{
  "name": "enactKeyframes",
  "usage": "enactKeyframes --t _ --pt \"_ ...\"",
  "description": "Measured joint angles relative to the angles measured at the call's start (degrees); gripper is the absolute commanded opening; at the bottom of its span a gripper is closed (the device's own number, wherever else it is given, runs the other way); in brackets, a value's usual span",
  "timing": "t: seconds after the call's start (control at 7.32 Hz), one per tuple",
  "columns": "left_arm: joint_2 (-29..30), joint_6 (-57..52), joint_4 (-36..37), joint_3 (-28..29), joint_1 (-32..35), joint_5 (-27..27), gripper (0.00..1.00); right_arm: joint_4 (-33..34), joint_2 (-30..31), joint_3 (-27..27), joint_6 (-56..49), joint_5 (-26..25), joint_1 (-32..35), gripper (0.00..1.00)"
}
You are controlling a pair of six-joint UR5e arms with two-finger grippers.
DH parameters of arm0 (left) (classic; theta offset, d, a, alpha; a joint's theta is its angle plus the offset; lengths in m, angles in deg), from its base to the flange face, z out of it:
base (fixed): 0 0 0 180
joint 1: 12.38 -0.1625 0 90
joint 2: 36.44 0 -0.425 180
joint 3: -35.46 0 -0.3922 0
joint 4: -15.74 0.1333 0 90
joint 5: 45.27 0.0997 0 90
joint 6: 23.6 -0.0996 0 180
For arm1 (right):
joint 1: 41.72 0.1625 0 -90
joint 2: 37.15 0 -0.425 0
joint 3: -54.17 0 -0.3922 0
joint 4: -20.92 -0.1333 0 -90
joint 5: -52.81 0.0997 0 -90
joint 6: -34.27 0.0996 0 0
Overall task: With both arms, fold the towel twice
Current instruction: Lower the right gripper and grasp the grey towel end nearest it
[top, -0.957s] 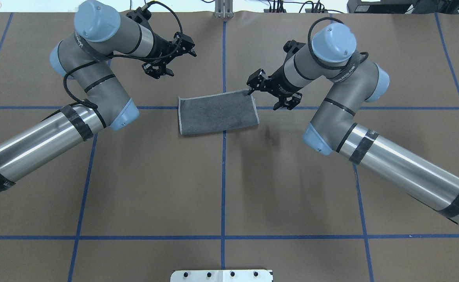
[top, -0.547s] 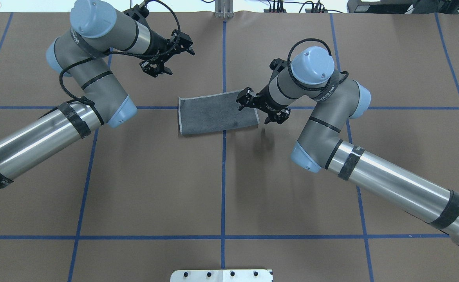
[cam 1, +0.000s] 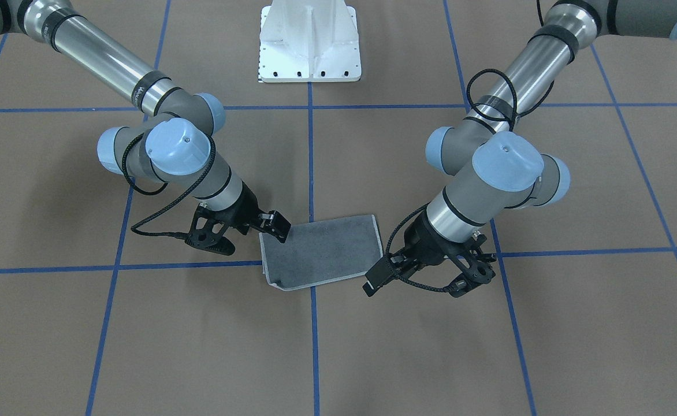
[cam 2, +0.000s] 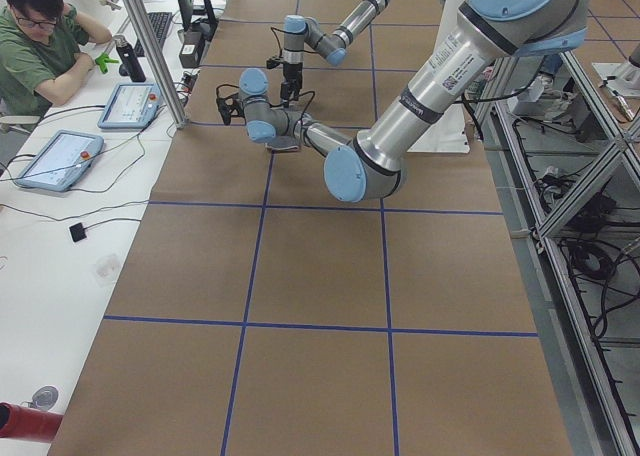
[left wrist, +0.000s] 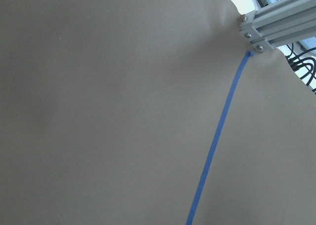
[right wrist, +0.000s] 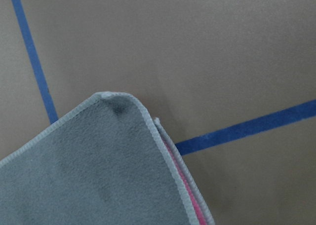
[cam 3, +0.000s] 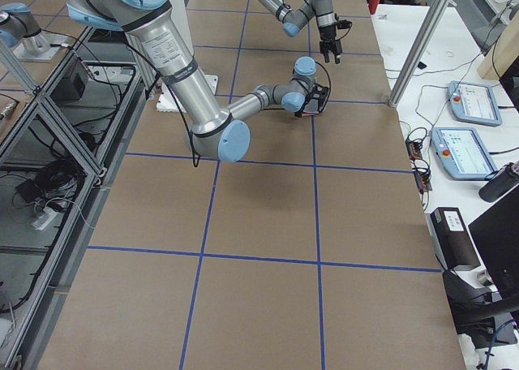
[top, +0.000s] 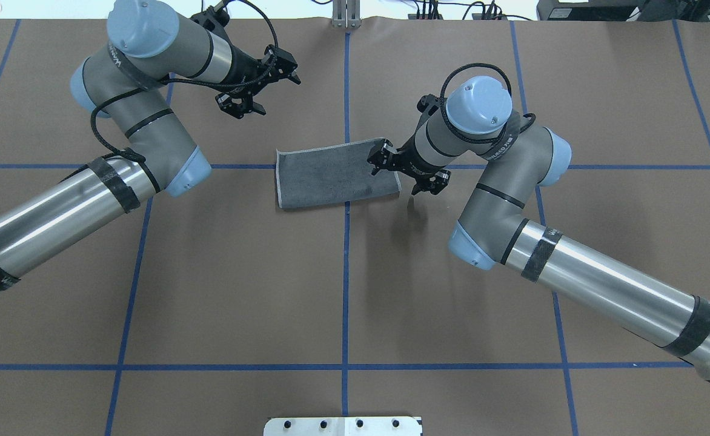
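Observation:
The towel (top: 334, 177) lies folded into a rectangle on the brown paper at the table's middle, dark grey face up with a pale stitched border. In the right wrist view its corner (right wrist: 98, 166) shows a pink edge between the layers. My right gripper (top: 393, 180) is open, low over the towel's right short edge, one finger (cam 1: 275, 225) on the cloth and the other off it on the paper. My left gripper (top: 279, 95) is open and holds nothing, hanging beyond the towel's far left corner. The towel (cam 1: 321, 251) lies flat between the two grippers (cam 1: 412, 289).
Blue tape lines (top: 346, 272) divide the paper into squares. The white pedestal base (cam 1: 309, 40) stands on the robot's side. An aluminium post (left wrist: 276, 22) stands at the far table edge. A person (cam 2: 35, 36) sits at a side bench with tablets (cam 2: 130, 104).
The right arm swung in, carrying its open gripper from the towel's far right corner down over the right short edge. The left gripper stayed in place. The towel did not move.

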Motion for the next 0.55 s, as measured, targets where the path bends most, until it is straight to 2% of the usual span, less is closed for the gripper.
enactKeyframes --t 0.14,0.41,0.55 --pt "0.0 0.0 0.0 0.1 0.0 0.0 1.0 0.0 0.0 0.1 -0.3 0.0 0.0 0.85" --pt "-0.1 0.0 0.0 0.2 0.0 0.0 1.0 0.0 -0.1 0.5 -0.6 0.0 0.0 0.83" --pt "0.0 0.0 0.0 0.2 0.0 0.0 1.0 -0.1 -0.1 0.8 -0.7 0.0 0.0 0.77"
